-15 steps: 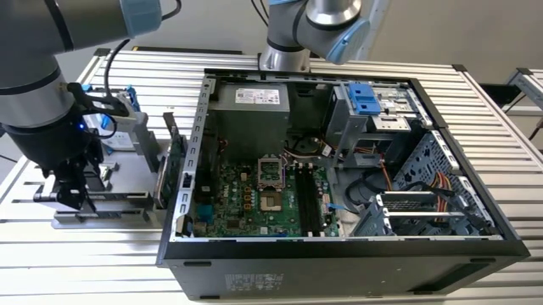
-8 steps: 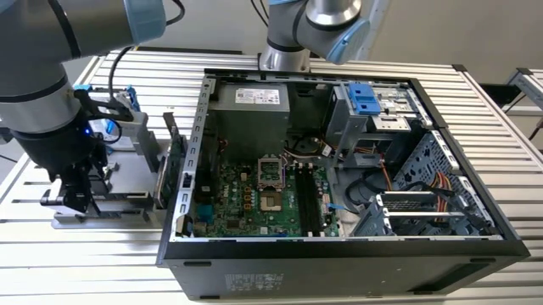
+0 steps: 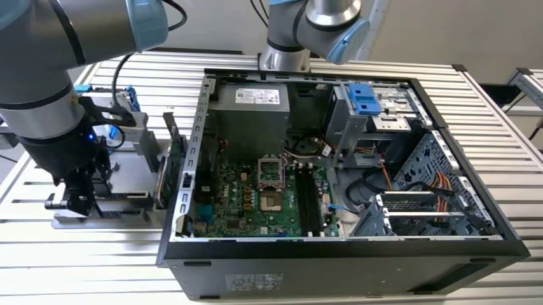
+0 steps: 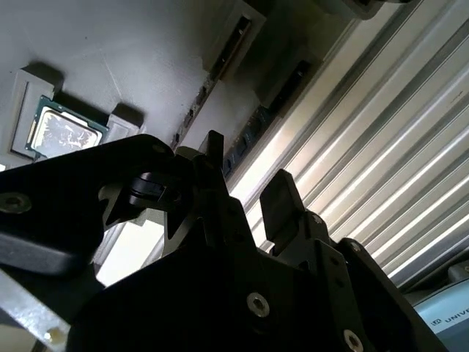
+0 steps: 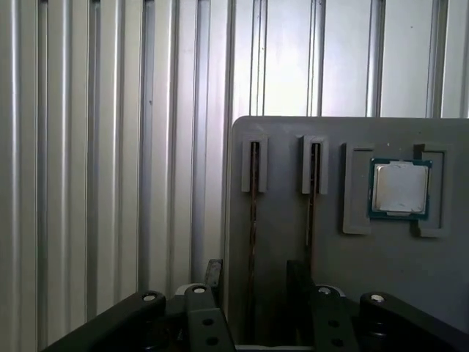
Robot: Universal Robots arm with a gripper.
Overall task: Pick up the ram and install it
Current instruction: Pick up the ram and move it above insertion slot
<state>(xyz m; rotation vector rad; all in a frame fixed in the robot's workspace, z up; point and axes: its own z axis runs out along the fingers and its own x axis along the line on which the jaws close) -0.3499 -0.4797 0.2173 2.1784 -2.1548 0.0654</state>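
Note:
Two ram sticks stand edge-on in slots of a grey holder (image 5: 293, 249): one ram (image 5: 253, 192) and a second ram (image 5: 314, 187) beside it. My gripper (image 5: 254, 282) is open and low over the holder. Its dark fingers stand either side of the first ram's line with a gap on both sides. In the second wrist view the gripper (image 4: 245, 180) shows the same spread fingers, with a ram (image 4: 236, 35) in its slot beyond. In the exterior view the gripper (image 3: 81, 194) hangs over the holder (image 3: 119, 190), at that view's left of the computer case.
A processor chip (image 5: 399, 189) lies in a recess of the holder. The open computer case (image 3: 484, 210) holds a motherboard with black memory slots (image 3: 306, 203). A green card (image 3: 174, 168) stands upright between holder and case. Everything rests on a ribbed metal table (image 3: 500, 108).

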